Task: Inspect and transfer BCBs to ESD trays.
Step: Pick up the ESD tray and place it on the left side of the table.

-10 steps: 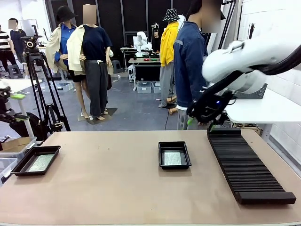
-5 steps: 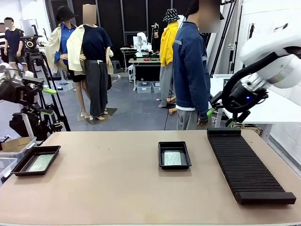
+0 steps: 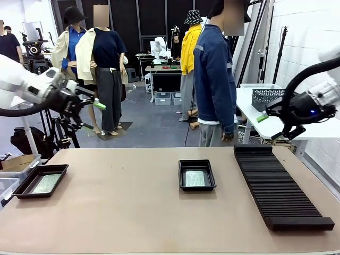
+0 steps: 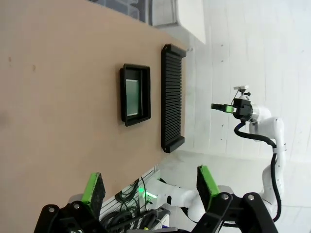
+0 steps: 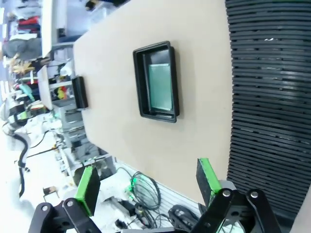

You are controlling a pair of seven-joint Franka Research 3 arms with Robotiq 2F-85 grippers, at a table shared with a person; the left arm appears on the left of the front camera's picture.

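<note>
Two black ESD trays lie on the tan table. The centre tray [image 3: 182,175] holds a green BCB [image 3: 195,178]; the left-edge tray [image 3: 53,166] holds another BCB [image 3: 45,183]. My left gripper [image 3: 93,116] hangs open and empty high above the table's far left, fingers pointing right. At the far right my right gripper [image 3: 268,128] is open and empty in the air, above the rack's far end. The left wrist view looks down past the left gripper [image 4: 150,183] at the centre tray [image 4: 135,68]. The right wrist view looks past the right gripper [image 5: 146,182] across at that tray [image 5: 137,82] and its board [image 5: 160,87].
A long black ribbed rack [image 3: 279,186] covers the table's right side, also visible as the rack [image 5: 272,97]. A person in a blue jacket [image 3: 215,79] stands at the far edge behind the centre tray. A tripod [image 3: 58,133] stands behind the far left corner.
The right arm has swung from the rack's far end out to the right edge. The left arm has come in from the left. Trays and boards have not moved.
</note>
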